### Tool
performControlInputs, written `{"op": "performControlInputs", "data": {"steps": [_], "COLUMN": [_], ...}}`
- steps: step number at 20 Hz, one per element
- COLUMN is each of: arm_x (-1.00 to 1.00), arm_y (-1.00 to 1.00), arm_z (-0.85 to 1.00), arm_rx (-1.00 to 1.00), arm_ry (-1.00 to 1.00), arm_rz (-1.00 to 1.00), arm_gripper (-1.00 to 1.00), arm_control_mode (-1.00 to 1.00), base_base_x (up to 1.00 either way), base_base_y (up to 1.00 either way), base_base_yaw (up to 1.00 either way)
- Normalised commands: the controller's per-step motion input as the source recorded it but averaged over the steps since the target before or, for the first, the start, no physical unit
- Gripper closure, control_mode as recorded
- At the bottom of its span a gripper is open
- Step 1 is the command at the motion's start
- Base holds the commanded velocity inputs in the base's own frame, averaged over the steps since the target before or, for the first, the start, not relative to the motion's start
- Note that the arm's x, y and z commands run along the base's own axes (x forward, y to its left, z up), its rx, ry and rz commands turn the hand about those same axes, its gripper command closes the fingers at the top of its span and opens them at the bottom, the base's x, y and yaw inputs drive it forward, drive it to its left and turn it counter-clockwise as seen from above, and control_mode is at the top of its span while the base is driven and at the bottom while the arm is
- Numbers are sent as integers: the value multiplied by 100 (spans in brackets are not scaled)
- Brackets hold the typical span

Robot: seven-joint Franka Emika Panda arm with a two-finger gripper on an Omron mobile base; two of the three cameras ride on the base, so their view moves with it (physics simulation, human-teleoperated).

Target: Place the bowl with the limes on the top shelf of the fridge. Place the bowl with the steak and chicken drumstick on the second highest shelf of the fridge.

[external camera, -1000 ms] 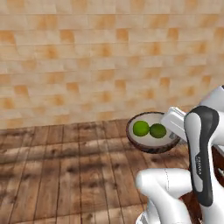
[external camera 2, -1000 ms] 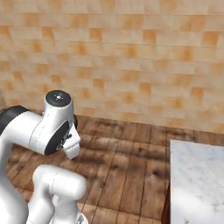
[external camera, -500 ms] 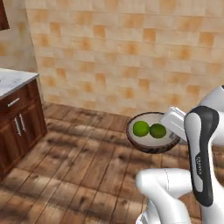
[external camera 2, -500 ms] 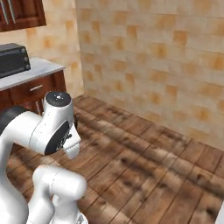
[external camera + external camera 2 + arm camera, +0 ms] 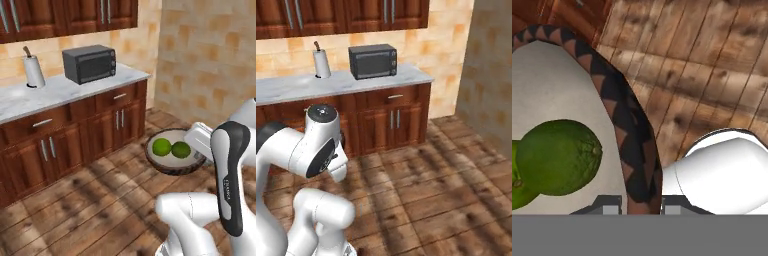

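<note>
Bowl with the limes [image 5: 174, 157] is gripped at its rim by the gripper [image 5: 641, 202], whose jaws are nearly closed on either side of the dark patterned edge. It is held level in the air above the wooden floor [image 5: 90, 200], with 2 limes [image 5: 171, 148] touching inside. Beyond the bowl, a marble counter [image 5: 55, 92] carries a microwave [image 5: 90, 63] and a paper towel roll [image 5: 34, 70].

Pincer [image 5: 641, 202] tips visible on either side of bowl [image 5: 632, 145] rim; lime [image 5: 558, 157] cut off.
</note>
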Motion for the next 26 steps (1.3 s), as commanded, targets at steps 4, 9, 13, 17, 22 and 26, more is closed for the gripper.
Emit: {"op": "performControlInputs", "data": {"steps": [4,9,13,17,22,26], "arm_x": [0,0,0,0,0,0], "arm_y": [0,0,0,0,0,0], "arm_z": [0,0,0,0,0,0], "arm_rx": [0,0,0,0,0,0], "arm_ry": [0,0,0,0,0,0], "arm_rz": [0,0,0,0,0,0], "arm_gripper": [100,100,100,100,100,100], "arm_control_mode": [100,100,100,100,100,100], "base_base_x": [6,18,27,44,57,62], "base_base_y": [0,0,0,0,0,0], "base_base_yaw": [98,96,92,86,81,78]}}
